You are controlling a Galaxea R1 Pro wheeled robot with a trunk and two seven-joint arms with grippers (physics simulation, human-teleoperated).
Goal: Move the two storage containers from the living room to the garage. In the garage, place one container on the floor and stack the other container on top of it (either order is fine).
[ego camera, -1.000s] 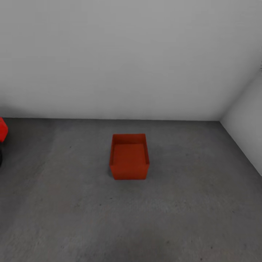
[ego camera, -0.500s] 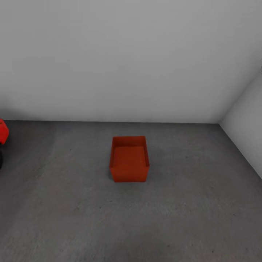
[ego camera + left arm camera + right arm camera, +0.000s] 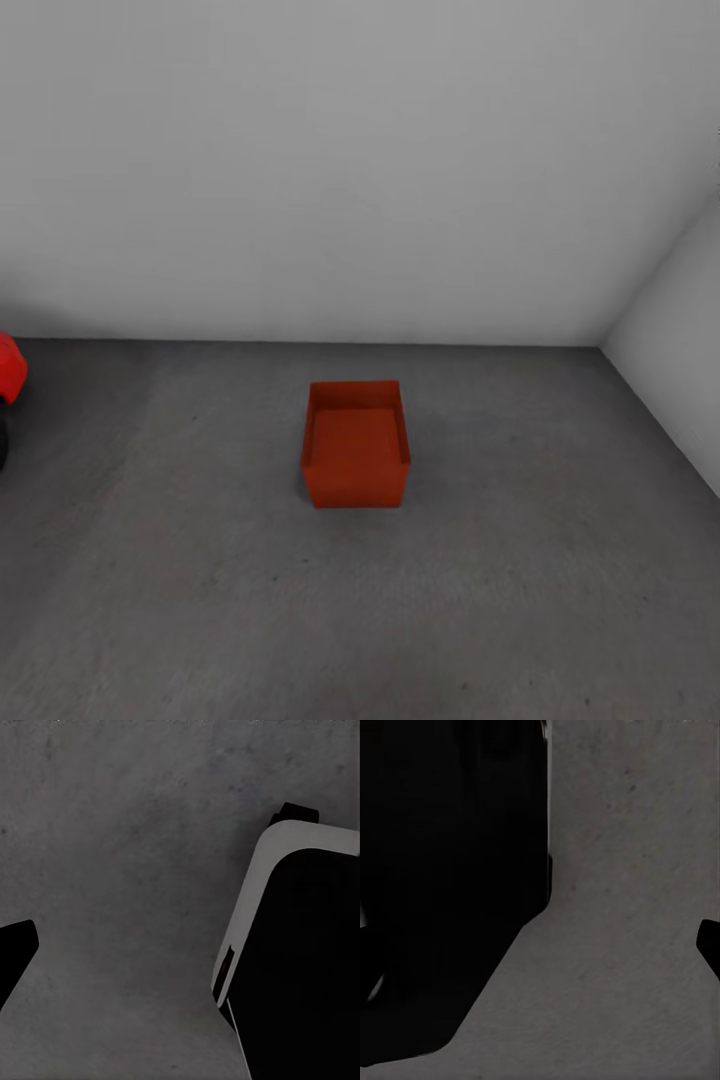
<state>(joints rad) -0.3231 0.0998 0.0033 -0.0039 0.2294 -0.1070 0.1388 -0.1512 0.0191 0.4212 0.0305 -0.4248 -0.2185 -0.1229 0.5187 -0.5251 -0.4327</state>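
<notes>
Although the red bin (image 3: 356,444) rests open side up on the grey concrete floor (image 3: 520,600), it now sits slightly lower in the head view than a second ago, so the view is judged to have shifted. One bin appears placed; the second is still to be fetched. Both grippers look open in the wrist views. A red car (image 3: 10,368) edges the left.

You see a storage container (image 3: 355,445) of smooth, matt red-orange, probably plastic, at centre frame. The floor (image 3: 520,590) beneath looks like rough, mottled grey concrete; the walls (image 3: 350,160) above are plain matt white.
</notes>
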